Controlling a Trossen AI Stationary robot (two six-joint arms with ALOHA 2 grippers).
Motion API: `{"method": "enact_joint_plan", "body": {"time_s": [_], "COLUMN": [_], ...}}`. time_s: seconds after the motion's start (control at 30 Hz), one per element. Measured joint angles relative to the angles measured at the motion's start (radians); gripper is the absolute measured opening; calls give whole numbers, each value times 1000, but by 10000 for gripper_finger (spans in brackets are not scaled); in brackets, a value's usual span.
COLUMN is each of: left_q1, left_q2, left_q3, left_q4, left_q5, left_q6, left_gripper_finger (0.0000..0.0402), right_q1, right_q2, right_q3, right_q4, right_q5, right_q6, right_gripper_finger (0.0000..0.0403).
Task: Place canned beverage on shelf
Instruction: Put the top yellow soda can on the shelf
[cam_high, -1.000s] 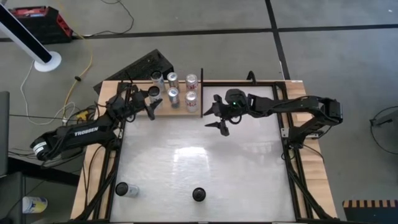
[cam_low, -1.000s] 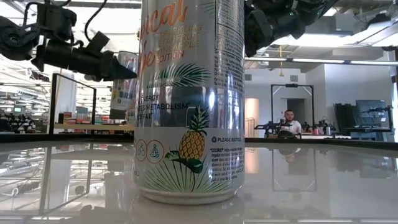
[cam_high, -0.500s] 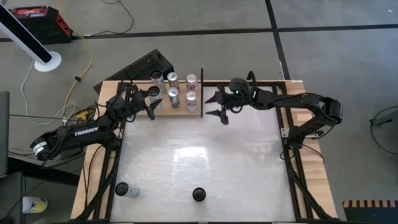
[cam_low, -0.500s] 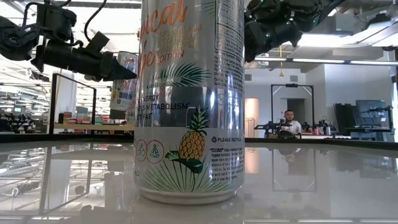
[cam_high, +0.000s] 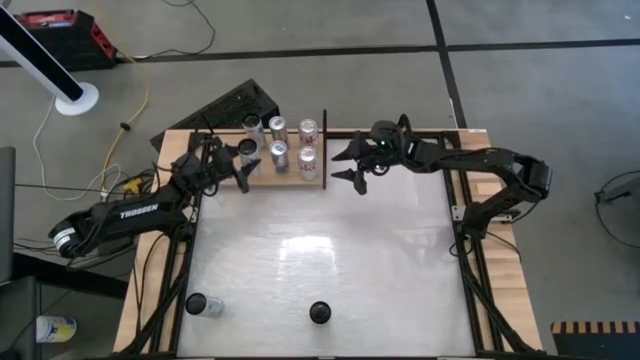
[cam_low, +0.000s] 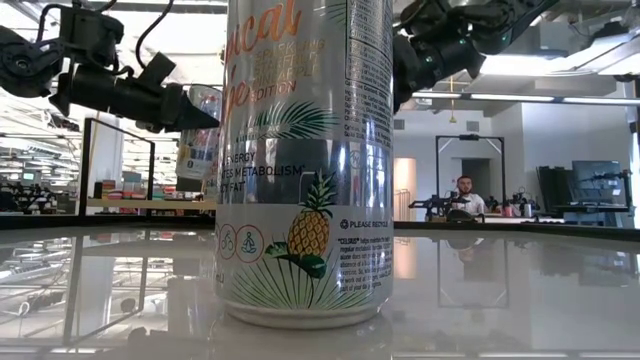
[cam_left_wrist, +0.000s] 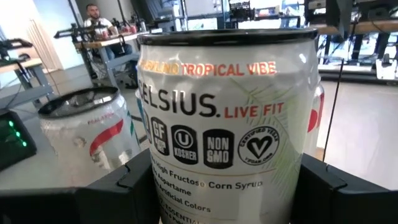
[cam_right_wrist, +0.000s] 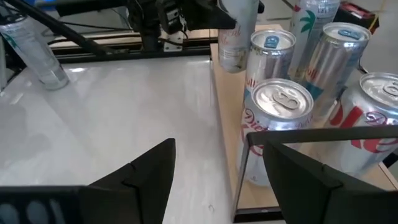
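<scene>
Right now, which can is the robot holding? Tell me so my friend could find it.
Find the pale wooden shelf at the back of the white table. At its left end, the left arm's tool is closed on a white Celsius can. It is the only can gripped between dark fingers; the other cans stand free on the board.

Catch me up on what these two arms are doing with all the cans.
The left pincer is shut on a Celsius can at the left end of the wooden shelf, where five other cans already stand. The right pincer hangs open and empty just past the shelf's black upright. Two more cans wait at the near edge of the white table: a pineapple-print can and another can to its left.
</scene>
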Motion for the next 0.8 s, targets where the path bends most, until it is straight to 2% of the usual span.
{"method": "enact_joint_plan", "body": {"time_s": [0.17, 0.37, 0.63, 0.8], "left_q1": [0, -31, -207, -337], "left_q2": [8, 6, 6, 6], "left_q3": [-14, -14, -14, -14], "left_q4": [8, 19, 10, 1], "left_q5": [14, 185, 355, 352], "left_q6": [0, -33, -23, -24], "left_gripper_finger": [230, 230, 230, 230], "right_q1": [1, 55, 199, 288], "right_q2": [4, 4, 25, 44], "right_q3": [0, 0, 0, -3], "right_q4": [28, 211, 379, 421], "right_q5": [0, -65, -50, 54], "right_q6": [-5, 28, -114, -183], "right_gripper_finger": [265, 265, 265, 265]}}
